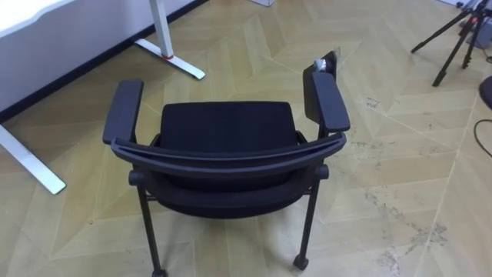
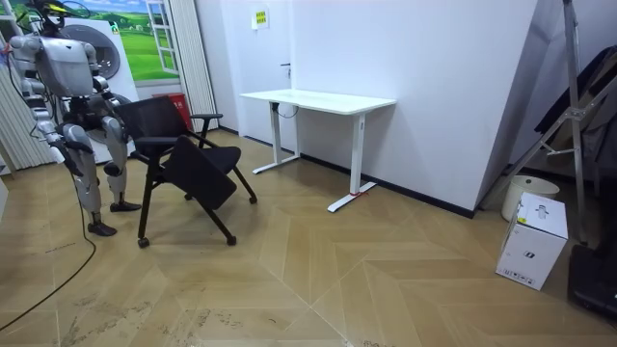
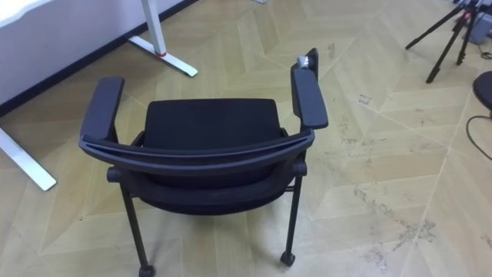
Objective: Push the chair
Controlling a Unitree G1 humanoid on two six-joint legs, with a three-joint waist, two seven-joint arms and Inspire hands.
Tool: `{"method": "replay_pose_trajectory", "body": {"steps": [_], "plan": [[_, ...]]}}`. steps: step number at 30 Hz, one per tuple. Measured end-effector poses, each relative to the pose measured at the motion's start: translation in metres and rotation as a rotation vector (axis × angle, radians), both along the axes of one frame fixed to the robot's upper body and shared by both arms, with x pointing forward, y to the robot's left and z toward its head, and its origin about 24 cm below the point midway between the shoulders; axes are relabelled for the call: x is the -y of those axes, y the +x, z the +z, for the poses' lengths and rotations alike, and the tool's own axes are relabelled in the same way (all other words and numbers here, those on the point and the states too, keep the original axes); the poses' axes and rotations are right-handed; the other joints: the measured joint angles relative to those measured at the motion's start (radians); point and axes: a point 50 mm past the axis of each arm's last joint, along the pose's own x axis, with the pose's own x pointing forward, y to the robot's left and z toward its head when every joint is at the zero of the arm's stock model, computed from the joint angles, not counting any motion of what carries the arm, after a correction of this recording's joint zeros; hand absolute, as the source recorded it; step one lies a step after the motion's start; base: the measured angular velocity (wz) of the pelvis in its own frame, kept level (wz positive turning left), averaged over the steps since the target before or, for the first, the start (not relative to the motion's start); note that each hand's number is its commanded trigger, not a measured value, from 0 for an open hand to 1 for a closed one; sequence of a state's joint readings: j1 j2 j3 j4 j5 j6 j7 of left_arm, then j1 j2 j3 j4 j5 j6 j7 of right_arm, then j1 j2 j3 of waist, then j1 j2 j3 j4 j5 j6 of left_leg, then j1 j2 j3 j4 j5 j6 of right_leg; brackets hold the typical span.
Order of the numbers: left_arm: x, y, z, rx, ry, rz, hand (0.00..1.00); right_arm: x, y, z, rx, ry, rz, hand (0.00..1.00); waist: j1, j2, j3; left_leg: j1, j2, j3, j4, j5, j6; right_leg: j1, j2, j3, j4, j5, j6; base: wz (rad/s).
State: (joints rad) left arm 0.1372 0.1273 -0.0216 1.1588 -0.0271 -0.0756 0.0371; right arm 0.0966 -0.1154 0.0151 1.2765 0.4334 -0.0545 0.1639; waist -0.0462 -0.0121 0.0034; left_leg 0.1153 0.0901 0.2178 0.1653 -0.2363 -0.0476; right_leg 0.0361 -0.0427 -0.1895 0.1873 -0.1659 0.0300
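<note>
Room view has the robot standing close behind the chair [image 2: 183, 154], probably so that it can roll it on the small castors toward the white desk [image 2: 318, 101] beyond the chair's front. Its right hand [image 2: 46, 135] and left hand [image 2: 108, 118] are behind the chair's back, not on it; the right hand's fingers are open, and I cannot tell how the left hand's fingers are. The chair has a flat black fabric seat, a curved smooth back rail, padded armrests and thin metal legs, and it stands on a wooden floor [image 1: 400, 154].
</note>
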Motion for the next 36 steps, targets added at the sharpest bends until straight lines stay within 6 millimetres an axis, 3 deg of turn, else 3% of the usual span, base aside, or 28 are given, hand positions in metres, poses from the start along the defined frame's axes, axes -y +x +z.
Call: {"method": "replay_pose_trajectory", "body": {"steps": [13,29,32,36], "plan": [[-0.003,-0.006,0.000,-0.005,0.015,0.071,0.00,0.000,-0.001,0.000,-0.008,-0.010,-0.003,0.00,0.003,0.002,0.0020,0.001,0.000,-0.001,0.000,0.000,0.000,0.001,0.000,0.000,-0.002,0.000,0.000,0.00],[-0.024,-0.033,0.003,-0.041,0.128,0.312,0.00,0.009,-0.007,0.000,-0.040,-0.046,-0.072,0.00,0.018,0.019,-0.0012,0.004,0.000,-0.002,0.001,0.000,0.000,0.005,-0.001,-0.002,0.001,0.000,0.000,0.00],[-0.030,-0.033,0.005,-0.032,0.161,0.357,0.00,0.010,-0.009,0.000,-0.045,-0.047,-0.089,0.00,0.018,0.024,0.0040,0.017,0.000,-0.005,0.001,0.000,0.000,0.019,-0.001,0.001,-0.001,0.000,0.000,0.01],[-0.041,-0.016,0.012,0.035,0.233,0.384,0.00,0.013,-0.008,0.001,-0.045,-0.057,-0.081,0.00,0.021,0.033,0.0039,0.017,-0.001,-0.008,-0.002,-0.001,0.000,0.020,-0.001,0.000,-0.002,-0.001,0.002,0.02]]}}
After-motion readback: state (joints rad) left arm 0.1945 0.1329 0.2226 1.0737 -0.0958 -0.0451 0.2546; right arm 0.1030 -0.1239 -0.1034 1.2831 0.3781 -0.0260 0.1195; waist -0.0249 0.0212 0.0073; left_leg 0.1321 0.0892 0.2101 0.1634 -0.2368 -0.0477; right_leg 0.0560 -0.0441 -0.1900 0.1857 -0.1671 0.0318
